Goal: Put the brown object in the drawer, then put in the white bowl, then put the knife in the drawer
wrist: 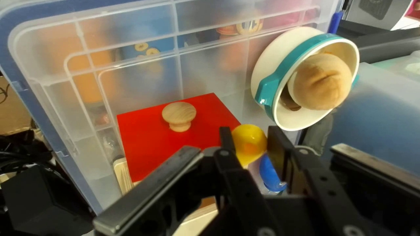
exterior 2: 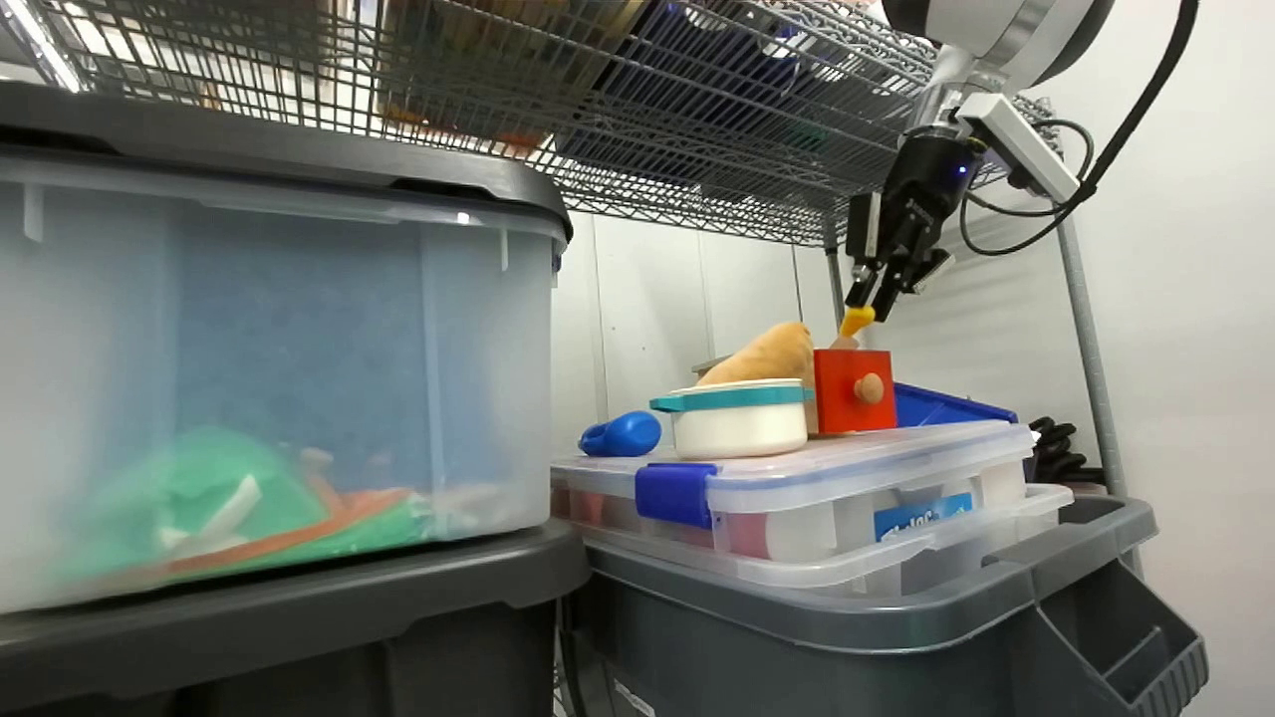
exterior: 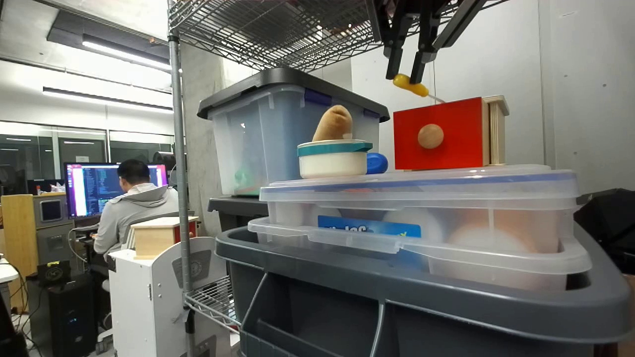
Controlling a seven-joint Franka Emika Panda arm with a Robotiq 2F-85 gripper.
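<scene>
My gripper (exterior: pixel 403 80) is shut on the yellow handle of the knife (exterior: pixel 412 87) and holds it in the air. It also shows in an exterior view (exterior 2: pixel 869 311) and the wrist view (wrist: pixel 250 131). The pale blade slants down toward the red drawer (exterior: pixel 461 124), behind its front top edge. The drawer front, with a round wooden knob, also shows in the wrist view (wrist: pixel 154 141). Its inside is hidden, so I cannot tell how far it is open. The white bowl (exterior: pixel 335 164) has a teal band. The brown object (wrist: pixel 323 82) sits in the bowl, sticking out above its rim.
The drawer and bowl stand on a clear lidded tub (exterior: pixel 421 198) over a dark grey bin (exterior 2: pixel 797 627). A blue item (exterior 2: pixel 623 435) lies behind the bowl. A large clear tub (exterior 2: pixel 299 329) stands beside them. A wire shelf (exterior: pixel 273 34) hangs above.
</scene>
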